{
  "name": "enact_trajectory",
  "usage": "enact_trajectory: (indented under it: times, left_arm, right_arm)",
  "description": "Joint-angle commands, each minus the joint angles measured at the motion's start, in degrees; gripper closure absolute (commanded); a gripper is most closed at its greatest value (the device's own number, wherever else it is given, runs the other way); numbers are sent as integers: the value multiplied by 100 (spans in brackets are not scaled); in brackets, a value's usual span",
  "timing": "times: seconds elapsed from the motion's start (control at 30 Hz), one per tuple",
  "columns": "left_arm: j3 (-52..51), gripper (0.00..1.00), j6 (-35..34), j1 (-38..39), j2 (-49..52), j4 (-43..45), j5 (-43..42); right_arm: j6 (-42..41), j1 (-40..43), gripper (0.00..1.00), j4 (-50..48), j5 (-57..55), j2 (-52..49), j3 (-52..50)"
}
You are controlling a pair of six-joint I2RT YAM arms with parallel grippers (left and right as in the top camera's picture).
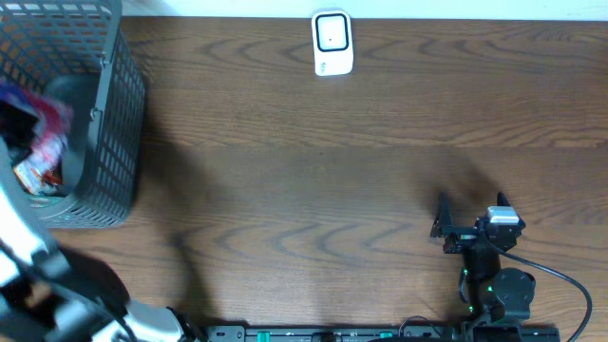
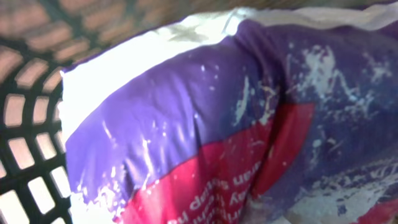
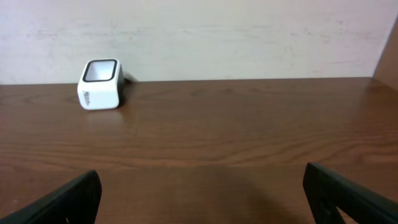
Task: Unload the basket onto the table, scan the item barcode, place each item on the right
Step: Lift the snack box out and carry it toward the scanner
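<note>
At the table's [image 1: 313, 190] far left corner, the left arm [image 1: 21, 220] reached down into a grey mesh basket [image 1: 119, 142]. The left gripper's fingers were hidden in every view, and whether its pincer pinched anything could not be told. A purple and red packet [image 2: 205, 124] filled the left wrist view, beside the basket's mesh wall. The white scanner [image 1: 332, 43] stood at the far edge, well apart from the basket. The right gripper [image 1: 471, 214] sat low near the front right, its 2 fingers wide apart and empty.
</note>
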State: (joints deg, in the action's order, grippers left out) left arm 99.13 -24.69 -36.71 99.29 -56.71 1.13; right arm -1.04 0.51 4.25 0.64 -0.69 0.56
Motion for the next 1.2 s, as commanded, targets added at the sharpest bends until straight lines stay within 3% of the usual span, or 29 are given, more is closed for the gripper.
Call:
enact_trajectory:
  times: [0.0, 0.27, 0.5, 0.77, 1.17]
  left_arm:
    - [140, 93, -118, -7, -964, 514, -1322]
    - [140, 93, -658, 157, -2229, 1209, -2221]
    - [138, 93, -658, 1473, -2450, 1226, -2302]
    - [122, 92, 120, 3508, -1818, 1051, -2297]
    - [122, 92, 153, 5560, 380, 927, -2297]
  right_arm:
    - [-83, -17, 1, 4, -9, 37, -26]
    - [-83, -17, 1, 4, -9, 37, -26]
    - [-83, -17, 1, 4, -9, 37, -24]
    - [-83, -17, 1, 4, -9, 37, -26]
    - [-83, -17, 1, 4, -9, 37, -24]
